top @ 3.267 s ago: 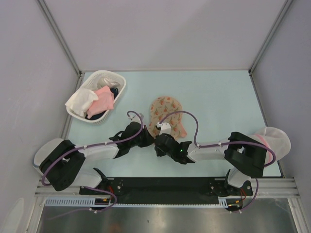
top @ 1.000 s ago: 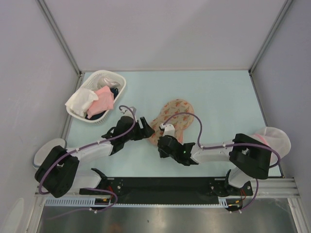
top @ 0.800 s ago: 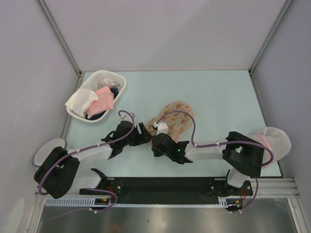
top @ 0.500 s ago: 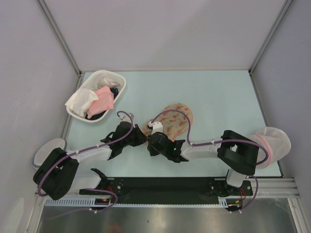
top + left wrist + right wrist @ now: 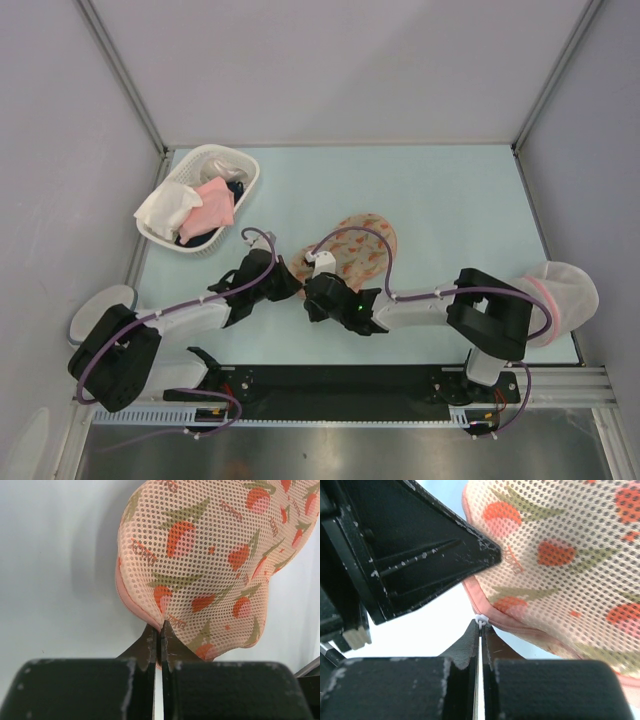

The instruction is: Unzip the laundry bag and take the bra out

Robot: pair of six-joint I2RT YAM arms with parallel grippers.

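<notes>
Both arms stretch low, wrists nearly touching. The left gripper (image 5: 159, 630) pinches the laundry bag (image 5: 210, 565) at its tips, the right gripper (image 5: 481, 628) its zipper pull (image 5: 480, 619).

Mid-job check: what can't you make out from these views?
- Bra: unseen in every view; the laundry bag mesh hides its contents.
- Zipper, open or shut: left gripper and right gripper cover it from above; wrist views too close.
- White loop in right gripper: too small to identify.
</notes>
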